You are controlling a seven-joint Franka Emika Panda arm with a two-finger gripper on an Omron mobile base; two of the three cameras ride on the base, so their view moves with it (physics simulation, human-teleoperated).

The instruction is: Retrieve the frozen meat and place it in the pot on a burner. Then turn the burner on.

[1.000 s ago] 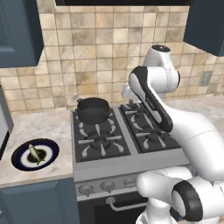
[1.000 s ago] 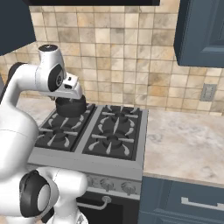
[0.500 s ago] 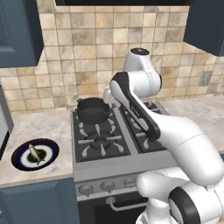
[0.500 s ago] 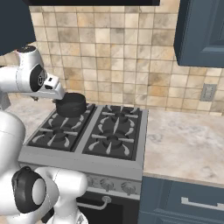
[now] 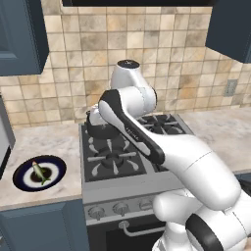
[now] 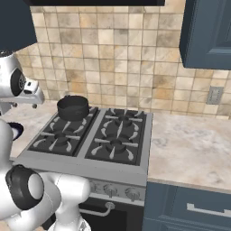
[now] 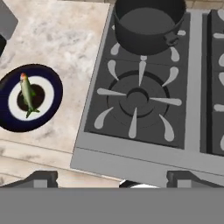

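You see a marble counter bearing a blue-rimmed plate beside the stove, whose rear-left grate carries the pot.

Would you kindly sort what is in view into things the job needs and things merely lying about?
Needed:
- frozen meat, lying on the plate
- pot, on the rear burner
- stove knobs
- gripper, open

Lying about:
- plate on the counter
- wall outlet

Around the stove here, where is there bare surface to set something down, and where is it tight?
Free: the counter right of the stove, to the wall; the marble between the plate and the stove's left edge; the front-left burner. Crowded: the back-left burner, under the pot, and the plate, holding the frozen meat.
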